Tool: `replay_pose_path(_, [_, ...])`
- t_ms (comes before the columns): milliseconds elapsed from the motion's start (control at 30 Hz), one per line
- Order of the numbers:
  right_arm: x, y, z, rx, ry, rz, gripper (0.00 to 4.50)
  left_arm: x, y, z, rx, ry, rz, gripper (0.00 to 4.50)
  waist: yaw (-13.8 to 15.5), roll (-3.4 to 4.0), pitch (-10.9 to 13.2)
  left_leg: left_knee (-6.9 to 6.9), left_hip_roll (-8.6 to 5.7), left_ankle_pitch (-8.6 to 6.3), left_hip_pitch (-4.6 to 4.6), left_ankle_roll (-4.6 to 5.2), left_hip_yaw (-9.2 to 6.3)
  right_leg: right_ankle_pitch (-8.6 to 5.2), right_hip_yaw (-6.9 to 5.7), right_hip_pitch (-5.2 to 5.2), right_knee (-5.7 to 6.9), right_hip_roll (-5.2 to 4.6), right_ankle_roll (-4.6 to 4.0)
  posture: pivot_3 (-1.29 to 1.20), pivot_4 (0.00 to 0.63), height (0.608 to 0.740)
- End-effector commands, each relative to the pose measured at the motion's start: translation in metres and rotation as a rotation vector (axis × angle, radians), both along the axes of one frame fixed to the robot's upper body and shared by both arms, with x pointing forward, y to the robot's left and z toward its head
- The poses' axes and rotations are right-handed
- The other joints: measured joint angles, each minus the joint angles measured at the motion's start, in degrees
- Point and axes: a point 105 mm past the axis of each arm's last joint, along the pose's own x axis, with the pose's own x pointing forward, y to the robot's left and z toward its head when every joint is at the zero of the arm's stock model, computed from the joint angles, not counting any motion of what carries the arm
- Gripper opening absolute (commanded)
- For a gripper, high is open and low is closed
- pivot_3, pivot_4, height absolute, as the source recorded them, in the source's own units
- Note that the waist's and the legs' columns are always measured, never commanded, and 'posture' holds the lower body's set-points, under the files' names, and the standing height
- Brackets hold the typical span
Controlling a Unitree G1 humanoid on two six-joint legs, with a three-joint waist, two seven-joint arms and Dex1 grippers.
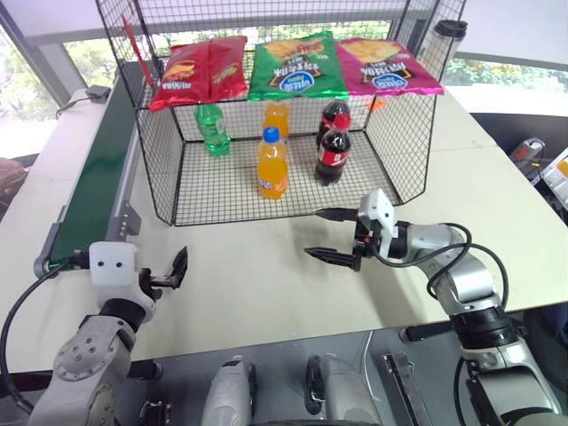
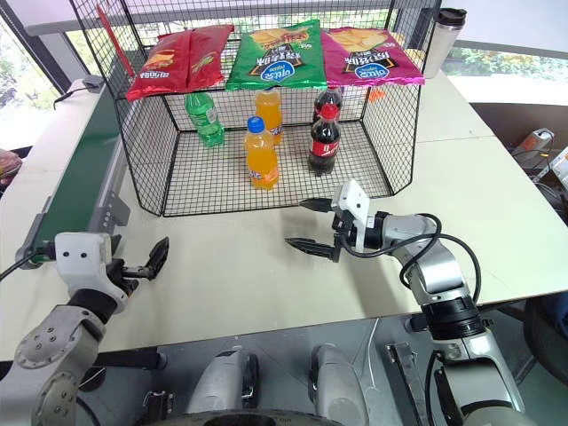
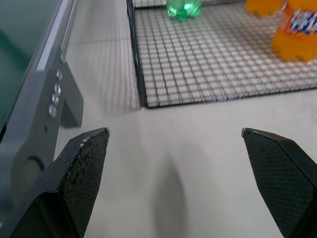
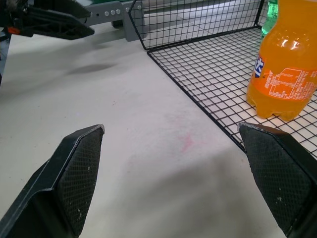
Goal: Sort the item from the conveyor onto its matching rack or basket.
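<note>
My right gripper [image 1: 335, 236] and left gripper [image 1: 174, 270] both hang spread and empty while the green bottle [image 1: 212, 130] stands inside the black cage [image 1: 158, 169], light, slick and squashy I'd judge, best pinched mid-body.

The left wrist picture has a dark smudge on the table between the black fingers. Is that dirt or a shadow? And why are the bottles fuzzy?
Left wrist view: the smudge looks like a soft shadow on the table, likely the open left pincer's; the green bottle and orange bottle far back look blurry. Right wrist view: the orange bottle shows bright glare spots.
</note>
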Motion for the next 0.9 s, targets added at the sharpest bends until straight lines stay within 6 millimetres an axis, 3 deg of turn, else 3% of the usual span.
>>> replay_pose_path(33, [0.001, 0.003, 0.013, 0.033, -0.038, 0.013, 4.5, 0.0, -0.005, 0.007, 0.022, -0.037, -0.013, 4.46, 0.0, 0.0, 0.0, 0.0, 0.0, 0.0, 0.0, 0.0, 0.0, 0.0, 0.0, 0.0, 0.0, 0.0, 0.0, 0.0, 0.15, 0.74])
replay_pose_path(600, [-0.006, 0.002, 0.015, 0.027, -0.052, 0.043, 4.5, 0.001, -0.01, -0.002, 0.082, -0.001, -0.038, 4.46, 0.0, 0.0, 0.0, 0.0, 0.0, 0.0, 0.0, 0.0, -0.01, -0.02, 0.01, 0.0, -0.01, 0.0, -0.02, 0.0, 0.15, 0.74])
replay_pose_path(900, [-0.032, 0.018, 0.026, 0.017, -0.078, 0.192, 4.5, -0.001, -0.006, -0.003, 0.115, 0.011, -0.011, 4.46, 0.0, 0.01, 0.0, 0.0, 0.01, 0.0, 0.0, 0.0, -0.07, -0.02, 0.01, -0.02, -0.01, -0.01, -0.03, 0.0, 0.15, 0.74])
